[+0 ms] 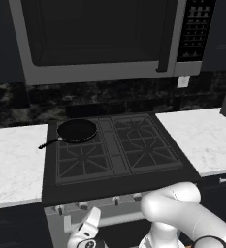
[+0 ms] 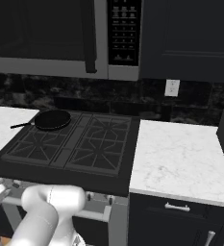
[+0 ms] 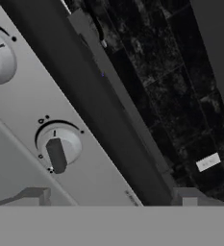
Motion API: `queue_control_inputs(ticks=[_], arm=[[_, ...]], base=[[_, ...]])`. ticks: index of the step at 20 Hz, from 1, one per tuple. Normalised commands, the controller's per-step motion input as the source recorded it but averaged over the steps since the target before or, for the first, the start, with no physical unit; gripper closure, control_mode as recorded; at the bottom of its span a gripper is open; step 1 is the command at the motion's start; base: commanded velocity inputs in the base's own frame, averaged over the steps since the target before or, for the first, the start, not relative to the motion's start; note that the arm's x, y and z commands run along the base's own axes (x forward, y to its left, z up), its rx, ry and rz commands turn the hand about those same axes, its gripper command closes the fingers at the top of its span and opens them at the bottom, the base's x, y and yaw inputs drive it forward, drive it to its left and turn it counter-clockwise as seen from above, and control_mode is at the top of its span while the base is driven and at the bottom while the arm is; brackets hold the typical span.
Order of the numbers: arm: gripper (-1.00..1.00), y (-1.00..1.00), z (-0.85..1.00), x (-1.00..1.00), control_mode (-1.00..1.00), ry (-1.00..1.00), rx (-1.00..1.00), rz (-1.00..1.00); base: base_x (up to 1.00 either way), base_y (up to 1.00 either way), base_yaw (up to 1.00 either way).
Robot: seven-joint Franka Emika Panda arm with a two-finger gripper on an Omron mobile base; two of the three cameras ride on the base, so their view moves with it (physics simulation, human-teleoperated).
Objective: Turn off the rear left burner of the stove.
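The stove [image 1: 115,186] sits between two white marble surfaces [image 1: 12,162], below a microwave [image 1: 104,38]. A black frying pan [image 1: 75,130] rests on the rear left burner [image 1: 80,131]. The claw [image 1: 88,227] hangs low at the stove's front panel, close to a knob [image 3: 57,150]; whether it is spread or pressed together, I cannot tell.
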Motion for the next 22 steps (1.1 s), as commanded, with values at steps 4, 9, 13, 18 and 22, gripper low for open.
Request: queue_control_inputs(ticks=[4, 9, 13, 18, 22], arm=[[-1.0, -0.14, -0.05, 0.06, -1.0, -0.06, 0.0, 0.12], [-1.0, 0.0, -0.29, 0.0, -1.0, -0.1, 0.05, 0.17], [-1.0, 0.0, -0.02, 0.05, -1.0, -0.05, 0.15, 0.15], [-1.0, 0.1, -0.01, 0.1, -1.0, 0.0, 0.01, 0.15], [-1.0, 0.09, 0.0, 0.08, -1.0, 0.0, 0.0, 0.06]], base=[[0.0, 0.0, 0.0], [0.0, 0.0, 0.0], [0.0, 0.0, 0.0], [0.0, 0.0, 0.0], [0.0, 0.0, 0.0]])
